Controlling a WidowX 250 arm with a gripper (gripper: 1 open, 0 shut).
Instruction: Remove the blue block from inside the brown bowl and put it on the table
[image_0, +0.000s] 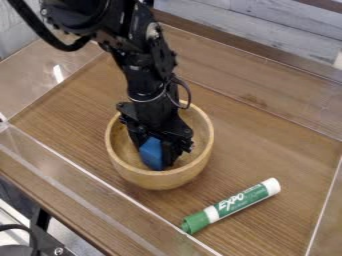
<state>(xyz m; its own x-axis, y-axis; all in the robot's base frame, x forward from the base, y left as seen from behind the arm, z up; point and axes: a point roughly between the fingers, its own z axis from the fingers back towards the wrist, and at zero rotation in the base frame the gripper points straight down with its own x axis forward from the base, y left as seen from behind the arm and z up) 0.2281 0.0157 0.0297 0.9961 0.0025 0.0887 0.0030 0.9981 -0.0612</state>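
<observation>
Pincer (155, 150) reaches straight down into the brown bowl (195, 172), fingers clenched on the blue block (152, 153), which shows between and below them against the bowl's inner wall on the near-left side. Vertical approach is the sensible one: the thick, raised rim blocks any sideways entry, so the block can only be taken from above. Block is inside the bowl and low in it; whether it rests on the bottom or hangs just clear cannot be told. Bowl sits upright on the surface (267, 120), near its middle. Green-and-white marker (233, 205) lies flat on the surface to the lower right, apart from the bowl. In my judgement the grasp is made and the lift over the rim is not yet done; bare wood around the bowl offers room for placing.
</observation>
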